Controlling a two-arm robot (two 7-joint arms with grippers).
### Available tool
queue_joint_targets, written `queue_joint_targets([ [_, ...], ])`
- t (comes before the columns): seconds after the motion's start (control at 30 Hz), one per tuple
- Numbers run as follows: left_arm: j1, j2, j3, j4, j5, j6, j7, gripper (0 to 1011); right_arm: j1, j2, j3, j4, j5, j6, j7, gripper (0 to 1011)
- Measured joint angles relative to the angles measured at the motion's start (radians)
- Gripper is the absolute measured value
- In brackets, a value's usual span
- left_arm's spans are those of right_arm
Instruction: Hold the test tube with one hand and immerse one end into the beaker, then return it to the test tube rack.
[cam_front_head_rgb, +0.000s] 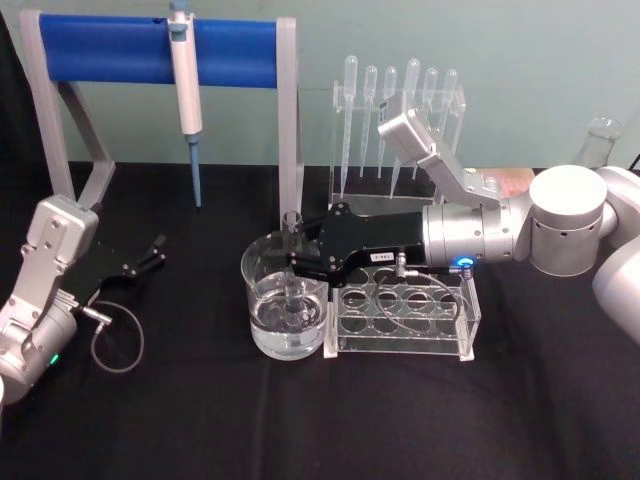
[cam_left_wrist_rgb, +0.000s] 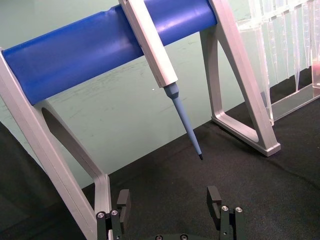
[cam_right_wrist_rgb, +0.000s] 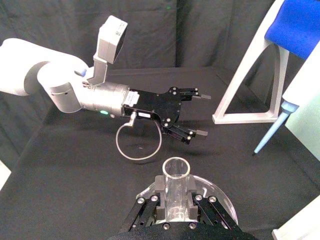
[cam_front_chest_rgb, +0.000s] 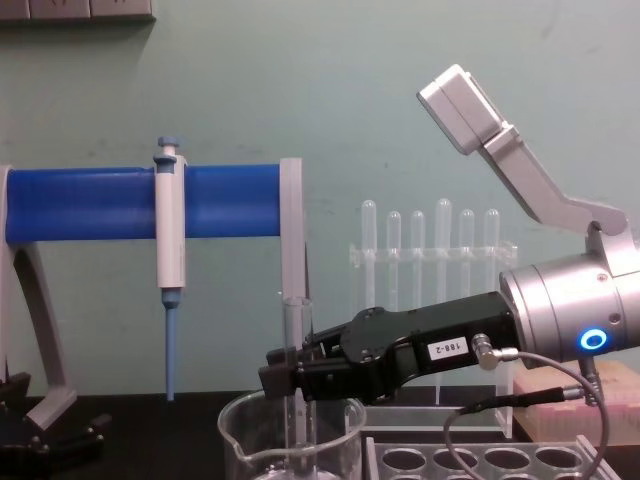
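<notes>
The test tube stands upright with my right gripper shut on its middle. Its open rim is up and its lower end reaches down inside the beaker, which holds clear liquid. In the chest view the test tube rises above the right gripper and drops behind the beaker wall. The right wrist view looks down the test tube, with the beaker rim beneath. My left gripper rests open on the cloth at the left, apart from these; its fingers hold nothing.
A clear rack with round holes stands right beside the beaker. Behind it is a rack of plastic pipettes. A blue-barred stand carries a hanging pipettor. A glass flask sits at the far right.
</notes>
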Motion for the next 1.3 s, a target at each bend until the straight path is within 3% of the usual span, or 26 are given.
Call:
queue_joint_targets([
  [1.3, 0.000, 0.000, 0.000, 0.000, 0.000, 0.000, 0.000, 1000, 0.000, 0.000, 0.000, 0.000, 0.000, 0.000, 0.000, 237],
])
